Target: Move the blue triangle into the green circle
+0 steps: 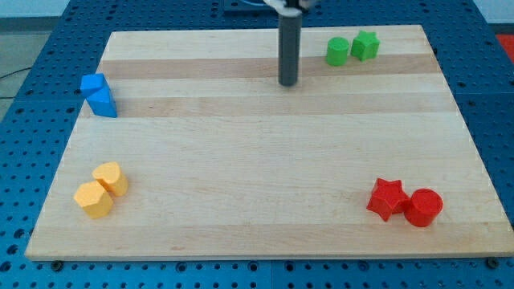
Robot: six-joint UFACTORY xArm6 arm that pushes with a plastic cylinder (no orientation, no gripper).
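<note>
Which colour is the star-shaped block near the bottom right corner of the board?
The star block is red, seen in the camera view, the only one.

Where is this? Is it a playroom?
Probably a robot lab bench, not a playroom: a wooden board lies on a blue perforated table, and my tip stands left of the green blocks.

1. Bright, even overhead light; no harsh glare on the wooden board (265, 160).
2. Shadows short and soft, tucked under the blocks.
3. Slightly soft focus overall; low resolution, no obvious edge distortion.
</note>
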